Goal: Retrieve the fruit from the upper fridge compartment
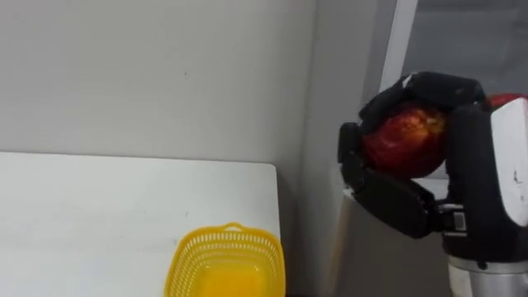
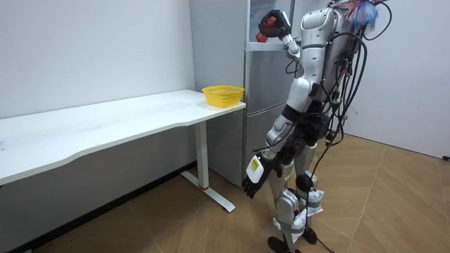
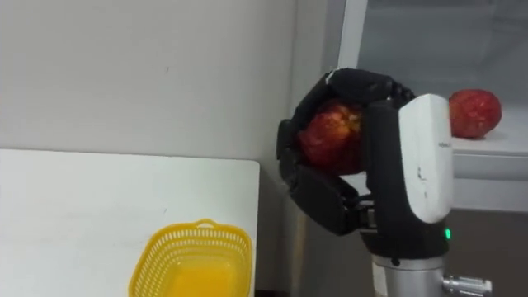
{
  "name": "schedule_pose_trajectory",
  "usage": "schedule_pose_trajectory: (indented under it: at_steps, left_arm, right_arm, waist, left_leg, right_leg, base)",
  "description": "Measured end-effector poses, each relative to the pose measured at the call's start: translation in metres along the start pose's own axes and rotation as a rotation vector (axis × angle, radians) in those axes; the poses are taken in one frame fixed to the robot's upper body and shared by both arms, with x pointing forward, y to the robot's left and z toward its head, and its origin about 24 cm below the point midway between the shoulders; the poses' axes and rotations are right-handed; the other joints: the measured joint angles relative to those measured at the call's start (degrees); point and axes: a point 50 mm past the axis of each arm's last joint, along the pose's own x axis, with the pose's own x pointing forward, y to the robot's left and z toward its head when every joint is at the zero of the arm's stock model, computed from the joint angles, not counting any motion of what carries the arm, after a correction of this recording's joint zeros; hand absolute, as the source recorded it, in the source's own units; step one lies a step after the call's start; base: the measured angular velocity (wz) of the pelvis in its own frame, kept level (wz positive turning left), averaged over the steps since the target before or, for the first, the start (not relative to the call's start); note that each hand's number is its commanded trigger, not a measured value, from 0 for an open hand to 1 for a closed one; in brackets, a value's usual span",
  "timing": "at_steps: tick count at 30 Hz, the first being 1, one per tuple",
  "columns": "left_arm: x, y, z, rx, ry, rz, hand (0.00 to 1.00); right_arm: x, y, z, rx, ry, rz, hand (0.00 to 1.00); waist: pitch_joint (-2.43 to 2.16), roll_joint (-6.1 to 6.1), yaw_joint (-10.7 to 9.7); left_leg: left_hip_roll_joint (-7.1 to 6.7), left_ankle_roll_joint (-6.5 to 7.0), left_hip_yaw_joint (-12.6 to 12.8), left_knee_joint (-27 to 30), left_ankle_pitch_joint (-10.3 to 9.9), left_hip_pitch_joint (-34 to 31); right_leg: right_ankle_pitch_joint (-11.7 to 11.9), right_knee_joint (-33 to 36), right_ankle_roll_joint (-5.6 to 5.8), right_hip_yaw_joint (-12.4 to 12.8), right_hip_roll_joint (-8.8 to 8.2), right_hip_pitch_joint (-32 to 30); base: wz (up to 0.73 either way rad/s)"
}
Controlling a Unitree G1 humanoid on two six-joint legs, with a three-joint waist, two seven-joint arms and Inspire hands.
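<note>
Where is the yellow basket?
The yellow plastic basket stands on the white table, right end, beside the grey fridge, lower left of the right robot hand.

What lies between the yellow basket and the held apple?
Nothing: in the left eye view, only bare table and the fridge's grey side separate basket from apple, gripped in the right hand.

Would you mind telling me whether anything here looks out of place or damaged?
Nothing stands out: the right hand is curled round a red apple, a second apple sits on the fridge shelf, and the yellow basket stands upright on the table.
</note>
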Motion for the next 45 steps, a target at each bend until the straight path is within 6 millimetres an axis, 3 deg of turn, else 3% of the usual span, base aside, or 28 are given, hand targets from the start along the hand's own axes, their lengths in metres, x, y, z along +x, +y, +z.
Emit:
schedule_pose_trajectory:
  at_steps: [7,12,23,28,33,35,45]
  left_arm:
    - [0.001,0.010,0.006,0.030,-0.035,0.003,0.00]
    - [0.000,0.019,0.007,0.040,-0.044,0.007,0.00]
    - [0.001,0.016,0.005,0.053,-0.020,-0.026,0.00]
    - [0.001,0.015,0.005,0.053,-0.014,-0.031,0.00]
    - [0.001,0.017,0.005,0.054,-0.009,-0.035,0.00]
    - [0.001,0.018,0.006,0.055,-0.007,-0.034,0.00]
    - [0.001,0.017,0.005,0.053,-0.004,-0.042,0.00]
  right_arm:
    - [-0.003,0.013,0.014,0.010,-0.103,0.080,1.00]
    - [0.001,0.019,0.012,-0.007,-0.136,0.141,1.00]
    - [-0.011,0.060,-0.029,-0.125,-0.007,0.395,1.00]
    - [-0.014,0.067,-0.039,-0.166,0.031,0.464,1.00]
    - [-0.017,0.076,-0.050,-0.191,0.072,0.519,1.00]
    - [-0.021,0.078,-0.055,-0.199,0.095,0.540,1.00]
    - [-0.041,0.091,-0.077,-0.229,0.182,0.651,1.00]
  waist:
    - [0.02,-1.56,1.41]
    - [0.40,-2.25,3.53]
    - [0.65,-3.00,7.15]
    - [0.63,-3.25,8.37]
    - [0.94,-3.65,8.69]
    - [0.98,-3.76,9.69]
    - [1.07,-3.85,9.97]
  left_leg:
    - [-0.19,0.05,-0.81,0.20,0.00,-0.74]
    - [-0.25,0.04,-1.62,0.19,0.11,-0.86]
    - [-0.78,0.04,-5.10,0.21,0.38,-1.11]
    - [-1.15,0.22,-5.97,0.32,0.50,-1.06]
    - [-1.29,0.32,-6.08,0.34,0.57,-1.06]
    - [-1.30,0.33,-5.98,0.30,0.57,-0.96]
    - [-1.35,0.32,-6.34,0.31,0.58,-1.34]
  right_leg:
    - [0.00,-0.03,0.01,-0.71,-0.19,-0.26]
    - [-0.01,-0.14,0.04,-1.68,-0.47,-0.07]
    - [-0.07,-0.24,0.15,-4.90,-0.91,0.87]
    - [-0.34,-0.20,0.57,-5.48,-1.14,1.13]
    - [-0.34,-0.20,0.58,-5.74,-1.47,1.18]
    - [-0.34,-0.21,0.58,-6.08,-1.50,1.21]
    - [-0.34,-0.21,0.58,-6.46,-1.58,1.15]
  base:
    - [0.05]
    - [0.10]
    - [0.16]
    - [0.11]
    - [0.01]
    - [-0.02]
    - [0.02]
